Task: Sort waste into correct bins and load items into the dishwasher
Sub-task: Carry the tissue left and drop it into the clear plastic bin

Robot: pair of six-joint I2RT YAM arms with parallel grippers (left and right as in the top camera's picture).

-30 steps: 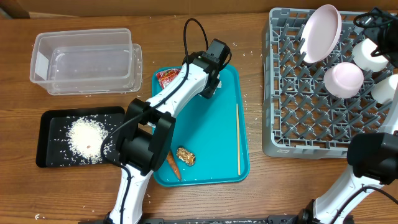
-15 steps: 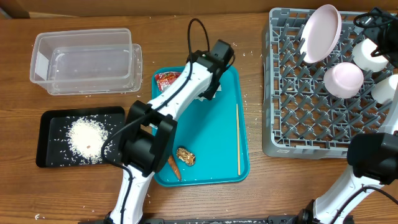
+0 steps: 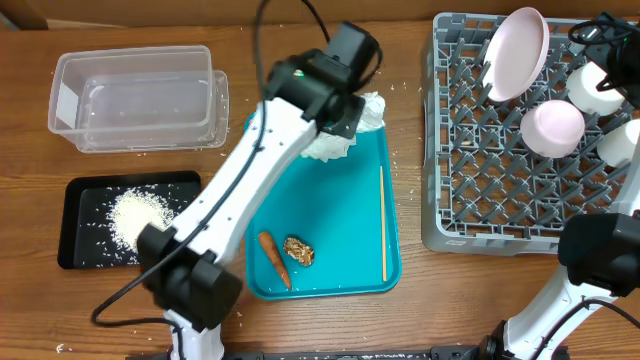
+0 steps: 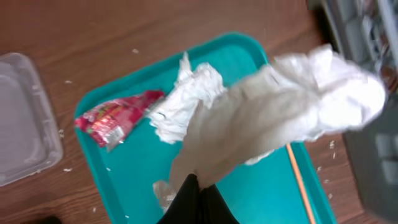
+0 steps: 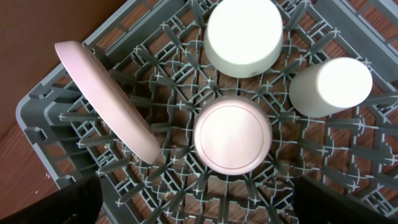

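While left pincer (image 4: 196,190) clamps one tissue (image 4: 267,118), right pincer (image 5: 199,202) apart; one plate (image 5: 106,99), two bowls (image 5: 232,137), one cup (image 5: 329,87) racked

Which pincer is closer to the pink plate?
Right. The right pincer hangs open above the rack, just by the plate. The left pincer is farther off over the teal tray, shut on tissue.
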